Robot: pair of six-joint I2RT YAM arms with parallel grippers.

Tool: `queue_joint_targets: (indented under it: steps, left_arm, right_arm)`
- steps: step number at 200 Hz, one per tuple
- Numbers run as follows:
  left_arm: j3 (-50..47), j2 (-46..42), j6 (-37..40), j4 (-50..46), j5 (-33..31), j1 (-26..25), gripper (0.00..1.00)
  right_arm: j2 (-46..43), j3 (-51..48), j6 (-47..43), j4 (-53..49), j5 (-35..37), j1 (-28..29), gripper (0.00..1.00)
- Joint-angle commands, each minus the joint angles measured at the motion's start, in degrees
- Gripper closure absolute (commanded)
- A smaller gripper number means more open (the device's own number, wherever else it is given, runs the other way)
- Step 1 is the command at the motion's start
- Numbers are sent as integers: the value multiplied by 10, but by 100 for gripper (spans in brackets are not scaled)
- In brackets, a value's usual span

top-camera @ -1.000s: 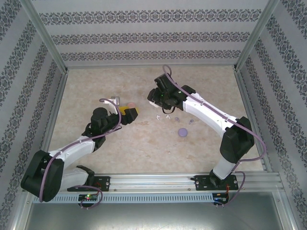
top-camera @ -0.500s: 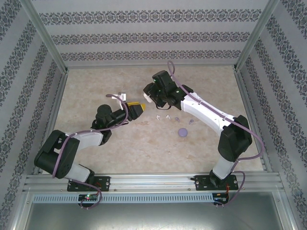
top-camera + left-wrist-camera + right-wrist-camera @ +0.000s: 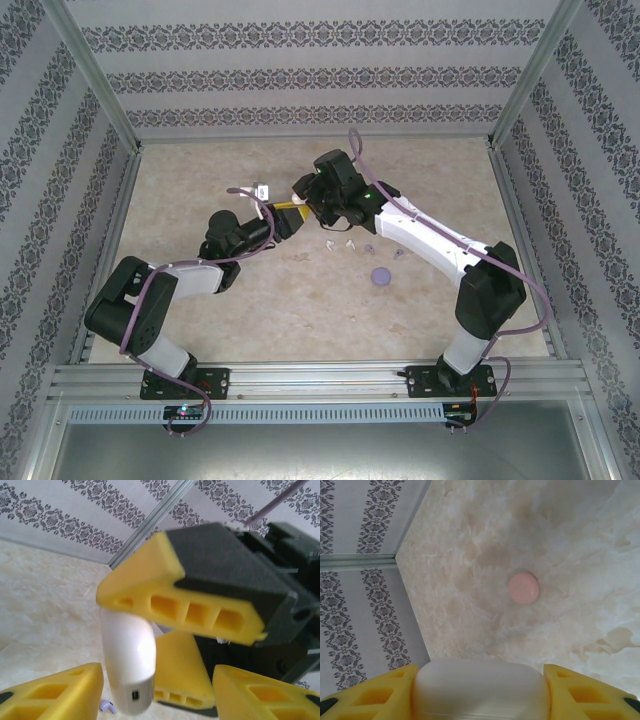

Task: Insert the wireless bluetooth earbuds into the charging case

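**Inspector:** Class of premises?

**Assessor:** A robotics lab test cell. The patterned wallpaper (image 3: 300,78) is only a skin on flat panels set into a bare aluminium frame (image 3: 92,75).

**Inspector:** Further grounds?

**Assessor:** The marble-look tabletop (image 3: 430,170) sits boxed in by that frame on three sides. Two robot arms, the left arm (image 3: 190,278) and the right arm (image 3: 430,235), are bolted to an aluminium rail (image 3: 330,372) along the near edge. A slotted cable duct (image 3: 330,412) runs below the rail, with a small green light (image 3: 186,410) lit beside it.
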Motion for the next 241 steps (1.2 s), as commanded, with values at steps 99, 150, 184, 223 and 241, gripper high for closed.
queue_joint_targets:
  steps: [99,150,184,223,241]
  left_arm:
    - [28,24,6,32,12,-9,63]
    - [31,24,13,24,9,-12,72]
    - [37,29,12,24,6,-15,74]
    - [43,33,14,24,7,-18,73]
    - [43,33,16,21,7,-19,73]
  right_arm:
    - [-34,-26,9,26,-10,6,63]
    - [-33,-26,10,32,-15,8,63]
    - [-30,-26,11,35,-18,10,63]
    - [-28,-25,12,37,-18,12,63]
    - [-28,-25,12,36,-17,12,63]
